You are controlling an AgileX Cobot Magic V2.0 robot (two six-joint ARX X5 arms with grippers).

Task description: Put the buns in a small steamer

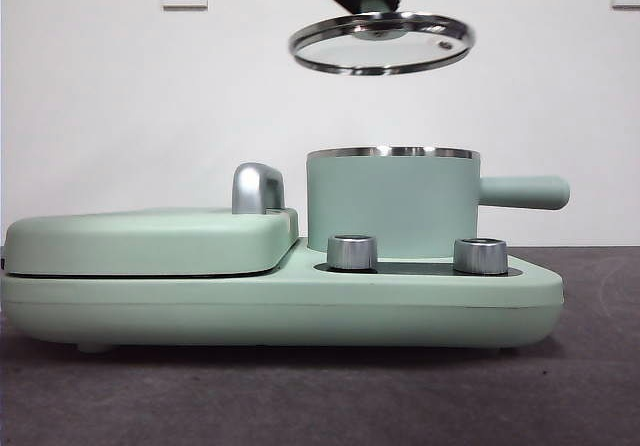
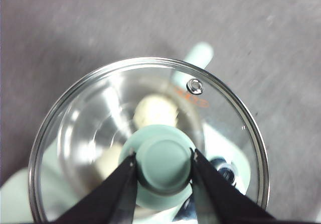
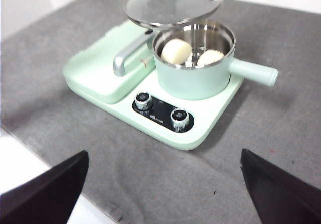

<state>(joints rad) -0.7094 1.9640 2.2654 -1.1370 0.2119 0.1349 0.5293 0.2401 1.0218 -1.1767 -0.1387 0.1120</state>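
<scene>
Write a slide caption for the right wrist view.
Both buns sit inside the steamer while the lid hangs above it.

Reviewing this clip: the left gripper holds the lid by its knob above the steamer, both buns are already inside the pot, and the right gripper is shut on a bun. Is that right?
Not quite. The right gripper holds nothing: the right wrist view shows its jaws wide apart over the table, away from the appliance. The rest stands: the left gripper holds the lid by its knob above the steamer, and both buns lie inside.
</scene>
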